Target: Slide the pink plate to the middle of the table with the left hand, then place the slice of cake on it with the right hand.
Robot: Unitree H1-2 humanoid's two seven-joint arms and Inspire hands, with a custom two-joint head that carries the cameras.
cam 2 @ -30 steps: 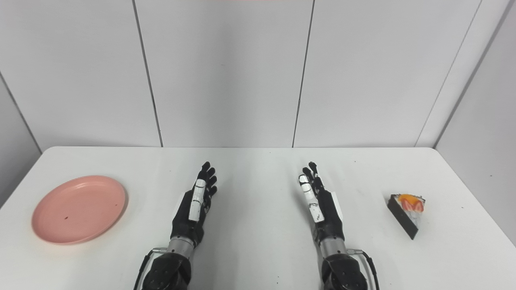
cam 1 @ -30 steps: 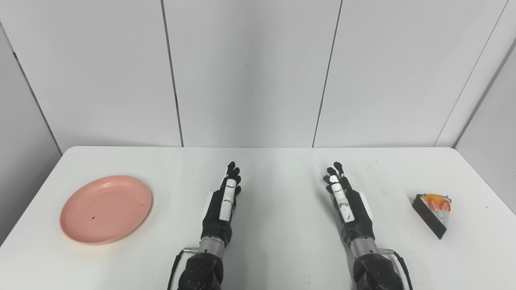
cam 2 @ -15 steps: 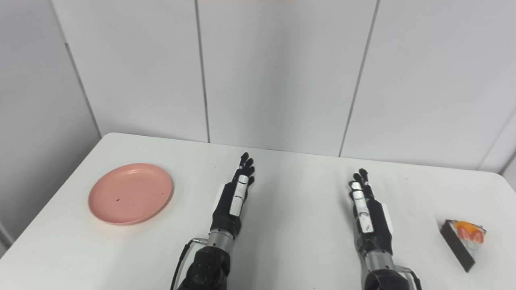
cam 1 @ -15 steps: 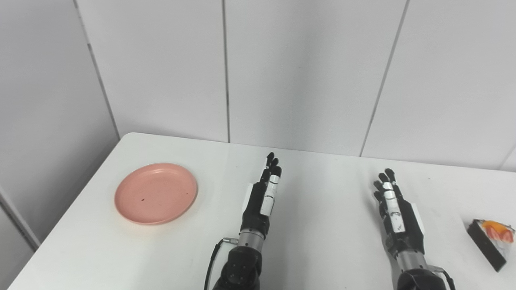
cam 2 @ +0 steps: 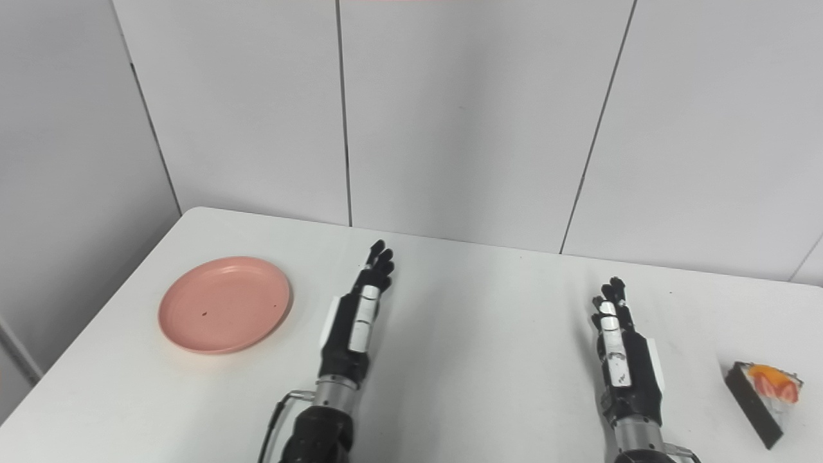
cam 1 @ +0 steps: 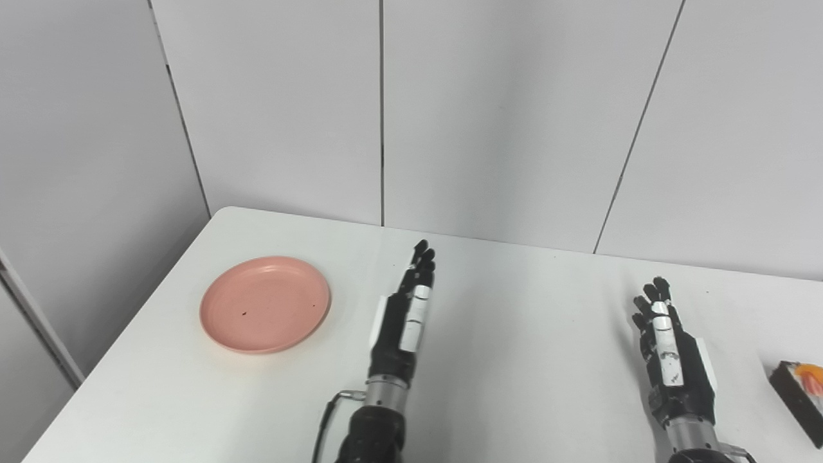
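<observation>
White wall panels with thin dark seams rise behind a white table [cam 2: 488, 308], whose far-left corner shows at the left of both views. On the table's left side lies the pink plate [cam 2: 225, 304], flat and empty except for a small dark speck or two, set well away from the middle where the task wants it. The left hand [cam 2: 357, 321] hovers over or rests on the table just to the right of the plate, not touching it, with its fingers [cam 2: 379, 263] stretched forward and held straight, gripping nothing; that flat, extended pose would suit pressing down on the plate's rim or pushing against it, which is likely why the hand is held this way beside the plate. The right hand [cam 2: 620, 354] is well apart on the right side of the table, likewise extended with fingers straight and empty, and appears to be waiting. The slice of cake [cam 2: 765, 393], a wedge with a dark side and orange and red fruit on top, sits near the table's right end, to the right of that hand and untouched. Judging by this layout, neither step is done: the plate must first be drawn rightward to the centre.
</observation>
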